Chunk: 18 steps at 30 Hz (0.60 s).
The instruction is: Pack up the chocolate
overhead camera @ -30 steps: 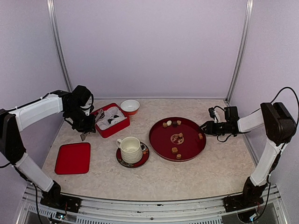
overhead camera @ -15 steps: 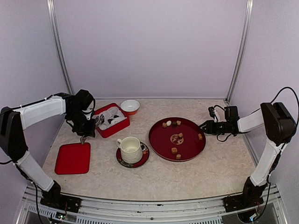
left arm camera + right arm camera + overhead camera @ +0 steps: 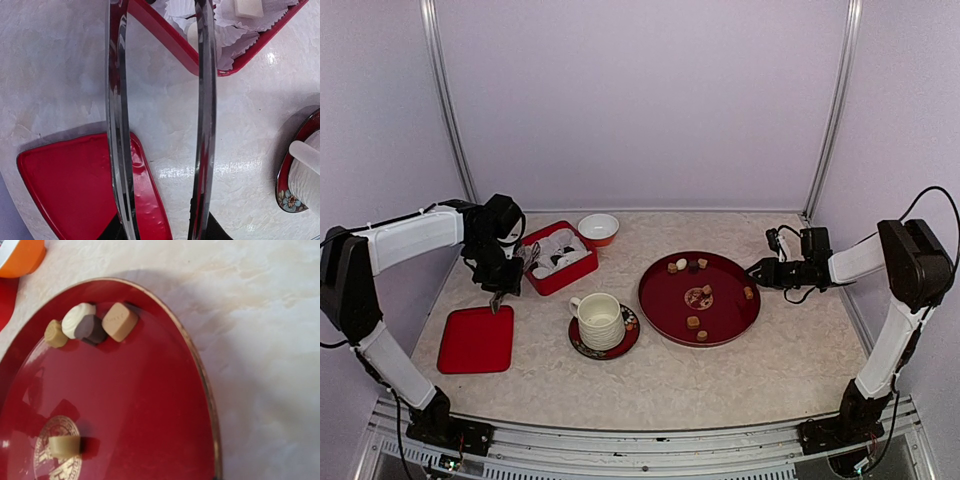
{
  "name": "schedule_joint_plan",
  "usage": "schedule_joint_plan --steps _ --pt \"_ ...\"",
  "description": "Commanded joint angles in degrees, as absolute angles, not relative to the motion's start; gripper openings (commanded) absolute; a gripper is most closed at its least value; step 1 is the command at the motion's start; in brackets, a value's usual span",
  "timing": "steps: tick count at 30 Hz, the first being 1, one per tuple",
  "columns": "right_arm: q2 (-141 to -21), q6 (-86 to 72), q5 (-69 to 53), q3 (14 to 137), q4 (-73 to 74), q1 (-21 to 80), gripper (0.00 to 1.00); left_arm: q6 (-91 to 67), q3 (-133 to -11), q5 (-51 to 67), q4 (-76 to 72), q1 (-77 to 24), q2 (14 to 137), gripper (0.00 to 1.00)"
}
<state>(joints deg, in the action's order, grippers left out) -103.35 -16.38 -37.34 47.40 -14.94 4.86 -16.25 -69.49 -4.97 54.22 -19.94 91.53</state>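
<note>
Inspection, largest item down.

The surface [image 3: 770, 370] carries everything. The round red tray [image 3: 725, 312] sits right of centre. My right pincer [image 3: 760, 275] rests at its right rim. Its own camera does not show the jaws, which are a little under half open, so I cannot tell whether it grips the rim.

The red lid [image 3: 476, 339] lies flat at the left. The red box [image 3: 565, 279] stands beyond it, lined with paper cases, and some cases are filled. The cup [image 3: 598, 318] stands on its saucer between box and tray.

My left pincer [image 3: 503, 280] is clamped on the metal tongs [image 3: 205, 125] above the gap between box and lid. The blades stand apart with nothing between them.

Several pieces of chocolate [image 3: 694, 322] lie loose on the tray.

Judgement: packing is midway and the tongs are empty. The next move is to carry the tongs past the cup to the tray, straddle one piece and squeeze gently.
</note>
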Motion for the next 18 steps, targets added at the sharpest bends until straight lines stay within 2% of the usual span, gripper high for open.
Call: schedule_joint_plan --steps 1,11,18 --pt "-103.89 -16.54 -37.97 47.47 -16.08 5.54 0.43 -16.06 -71.15 -6.53 55.01 -20.02 90.36 0.35" --pt "-103.21 -16.72 -38.58 47.18 -15.95 5.54 0.42 -14.83 -82.25 -6.09 52.66 -31.30 90.22 0.38" --pt "-102.67 -17.08 -39.28 46.76 -16.03 6.34 0.43 -13.45 -92.86 -6.21 53.17 -43.56 97.07 0.38"
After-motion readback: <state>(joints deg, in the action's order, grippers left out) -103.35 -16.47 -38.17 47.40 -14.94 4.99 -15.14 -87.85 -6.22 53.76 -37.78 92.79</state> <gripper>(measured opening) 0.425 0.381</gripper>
